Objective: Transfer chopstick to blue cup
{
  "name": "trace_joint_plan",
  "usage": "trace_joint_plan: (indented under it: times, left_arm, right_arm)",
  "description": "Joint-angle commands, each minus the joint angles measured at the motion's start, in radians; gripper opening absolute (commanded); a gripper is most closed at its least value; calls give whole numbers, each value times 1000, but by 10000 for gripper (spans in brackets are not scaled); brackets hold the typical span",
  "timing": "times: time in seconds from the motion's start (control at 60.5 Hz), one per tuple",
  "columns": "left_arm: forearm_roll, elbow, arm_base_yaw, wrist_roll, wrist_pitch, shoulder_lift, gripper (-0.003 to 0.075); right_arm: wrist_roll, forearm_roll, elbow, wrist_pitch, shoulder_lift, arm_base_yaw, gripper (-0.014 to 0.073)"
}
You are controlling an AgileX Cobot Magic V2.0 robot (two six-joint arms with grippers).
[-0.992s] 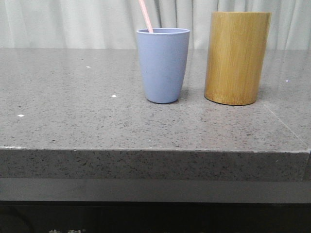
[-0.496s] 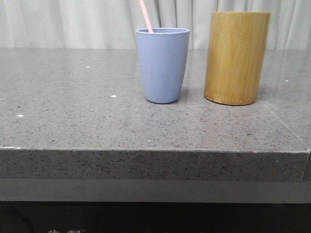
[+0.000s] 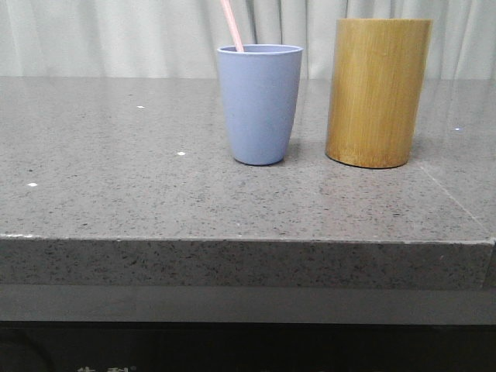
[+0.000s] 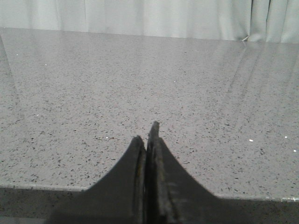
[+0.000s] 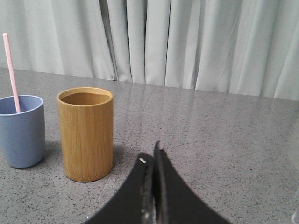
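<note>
The blue cup (image 3: 260, 104) stands on the grey stone table, left of the bamboo cylinder (image 3: 378, 92). A pale pink chopstick (image 3: 232, 25) stands in the cup and leans left above its rim. The cup (image 5: 21, 130) and chopstick (image 5: 11, 73) also show in the right wrist view, beside the bamboo cylinder (image 5: 86, 133), whose visible inside shows no sticks. My right gripper (image 5: 150, 156) is shut and empty, low over the table, apart from the cylinder. My left gripper (image 4: 145, 135) is shut and empty over bare table. Neither gripper shows in the front view.
The table's front edge (image 3: 248, 242) runs across the front view. A pale curtain (image 5: 196, 42) hangs behind the table. Grey tabletop (image 4: 140, 79) stretches ahead of the left gripper.
</note>
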Motion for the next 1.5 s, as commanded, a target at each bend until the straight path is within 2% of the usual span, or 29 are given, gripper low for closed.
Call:
trace_joint_plan:
  times: [0.0,0.314,0.545,0.711,0.86,1.488]
  left_arm:
    - [-11,8,2,-8,-87,-23,-19]
    - [-11,8,2,-8,-87,-23,-19]
    - [-11,8,2,-8,-87,-23,-19]
    - [-11,8,2,-8,-87,-23,-19]
    - [-11,8,2,-8,-87,-23,-19]
    - [-11,8,2,-8,-87,-23,-19]
  right_arm:
    - [-3,1,-22,-81,12,-6,-111]
    - [-3,-1,-2,-100,12,-6,-111]
    - [-3,4,242,-279,12,-6,-111]
    - [-3,19,373,-295,-18,-6,-111]
    - [-3,24,371,-221,-90,-6,-111]
    - [-3,24,371,-230,-93,-6,-111]
